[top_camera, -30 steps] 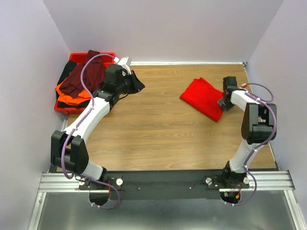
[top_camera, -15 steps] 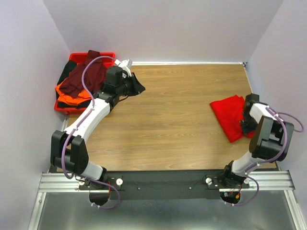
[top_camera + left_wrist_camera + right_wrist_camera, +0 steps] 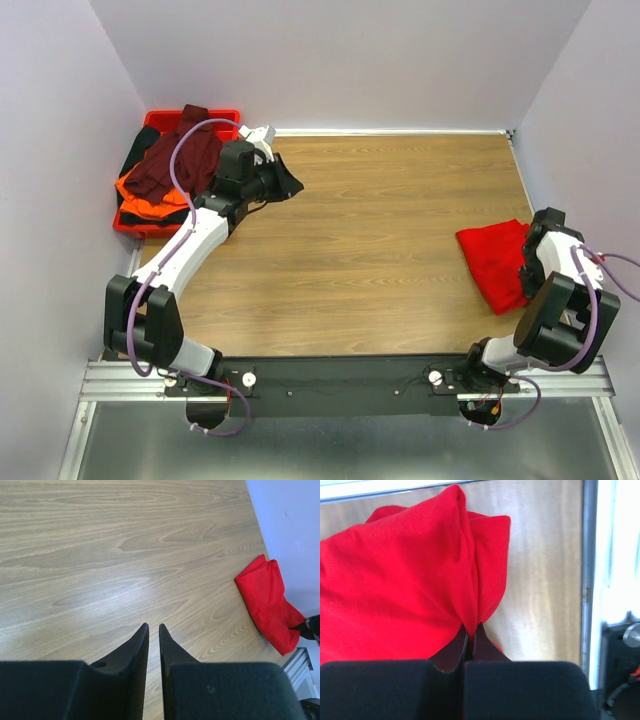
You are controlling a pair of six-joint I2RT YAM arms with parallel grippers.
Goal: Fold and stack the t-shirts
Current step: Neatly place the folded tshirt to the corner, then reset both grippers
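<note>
The bright red t-shirt (image 3: pixel 495 262) lies folded in a bundle at the table's right edge; it also shows in the left wrist view (image 3: pixel 267 602) and the right wrist view (image 3: pixel 395 585). My right gripper (image 3: pixel 527 268) is shut on a pinched fold of it (image 3: pixel 470 625). The dark maroon t-shirt (image 3: pixel 180 158), the orange t-shirt (image 3: pixel 140 190) and the black t-shirt (image 3: pixel 133 152) lie heaped in the red tray at the back left. My left gripper (image 3: pixel 290 183) hovers just right of the tray, its jaws almost together and empty (image 3: pixel 154 626).
The red plastic tray (image 3: pixel 218 114) sits in the back left corner against the wall. The right wall and the table's metal edge strip (image 3: pixel 588 555) are close beside the right gripper. Bare wooden tabletop (image 3: pixel 370 230) lies between the arms.
My right gripper has dragged the red t-shirt from the back right toward the near right edge of the table. The left arm has not moved.
</note>
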